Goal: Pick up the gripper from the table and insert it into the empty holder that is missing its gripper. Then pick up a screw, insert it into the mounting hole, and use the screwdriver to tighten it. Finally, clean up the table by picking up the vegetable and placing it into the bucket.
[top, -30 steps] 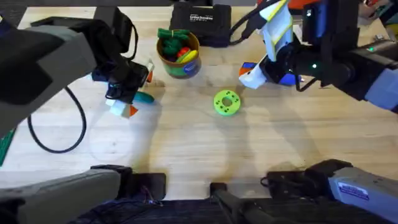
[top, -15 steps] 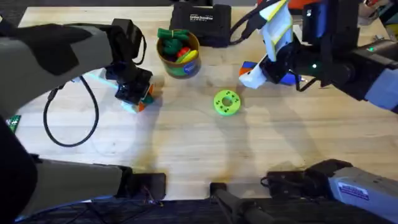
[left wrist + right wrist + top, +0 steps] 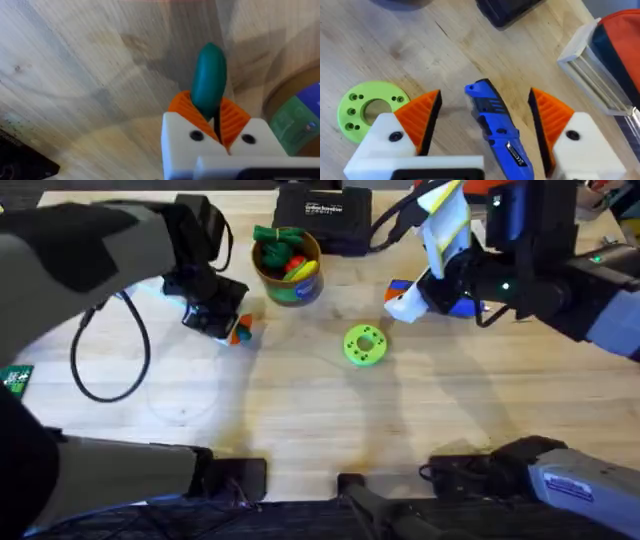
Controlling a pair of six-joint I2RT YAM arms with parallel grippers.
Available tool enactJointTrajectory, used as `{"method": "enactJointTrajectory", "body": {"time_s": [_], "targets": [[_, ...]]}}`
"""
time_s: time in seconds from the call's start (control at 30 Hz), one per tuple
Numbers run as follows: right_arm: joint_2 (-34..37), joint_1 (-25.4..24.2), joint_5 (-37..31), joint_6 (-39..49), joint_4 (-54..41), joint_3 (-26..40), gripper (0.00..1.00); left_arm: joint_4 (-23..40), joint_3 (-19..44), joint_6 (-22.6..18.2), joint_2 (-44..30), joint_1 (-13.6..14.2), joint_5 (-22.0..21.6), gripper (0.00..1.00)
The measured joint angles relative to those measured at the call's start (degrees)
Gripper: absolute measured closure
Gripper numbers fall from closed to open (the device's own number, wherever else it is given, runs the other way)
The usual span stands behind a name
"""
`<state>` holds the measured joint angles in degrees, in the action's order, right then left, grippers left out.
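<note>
A: What do we see of the left gripper point(image 3: 216, 131)?

B: In its wrist view we find the orange pads point(image 3: 186, 106) pinched on the vegetable point(image 3: 209, 80), the teal oval standing up out of them, with bare wood of the table point(image 3: 75, 65) behind it. In the overhead view we place the left gripper point(image 3: 236, 330) in the upper left of the frame, just left of the bucket point(image 3: 287, 268), which sits at upper centre and already holds bright toy pieces. We can make out the vegetable itself from above.

A: And the right gripper point(image 3: 482, 116)?

B: We see its fingers spread wide, one orange pad on each side of the screwdriver point(image 3: 495, 130), which lies on the wood between them; neither pad touches it. From above we place the right gripper point(image 3: 412, 295) in the upper right of the frame, with the blue of the screwdriver point(image 3: 458, 305) just beside it.

A: What else do we note?

B: The green disc point(image 3: 363, 345) with holes lies near the middle of the overhead frame, between the two grippers, and we see it again at the lower left of the right wrist view. A black case point(image 3: 322, 218) rests at the top centre, just right of the bucket.
</note>
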<state>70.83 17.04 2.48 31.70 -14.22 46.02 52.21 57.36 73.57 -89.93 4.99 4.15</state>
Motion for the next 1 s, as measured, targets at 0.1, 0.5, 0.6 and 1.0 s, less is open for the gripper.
{"method": "enactJointTrajectory", "body": {"time_s": [0.1,0.5,0.6,1.0], "targets": [[0.0,0.0,0.0,0.0,0.0,0.0,0.007,4.73,4.86,-1.66,0.21,0.0,0.6,0.982],[0.0,0.0,0.0,0.0,0.02,0.0,0.007,4.29,22.03,-9.02,4.17,5.05,0.83,0.984],[0.0,0.0,0.0,0.0,0.01,0.0,0.009,1.38,22.05,-10.05,4.04,8.47,0.77,0.985],[0.0,0.0,0.0,0.0,0.02,0.0,0.007,0.24,22.05,-11.02,-0.25,10.78,-2.0,0.34]]}}
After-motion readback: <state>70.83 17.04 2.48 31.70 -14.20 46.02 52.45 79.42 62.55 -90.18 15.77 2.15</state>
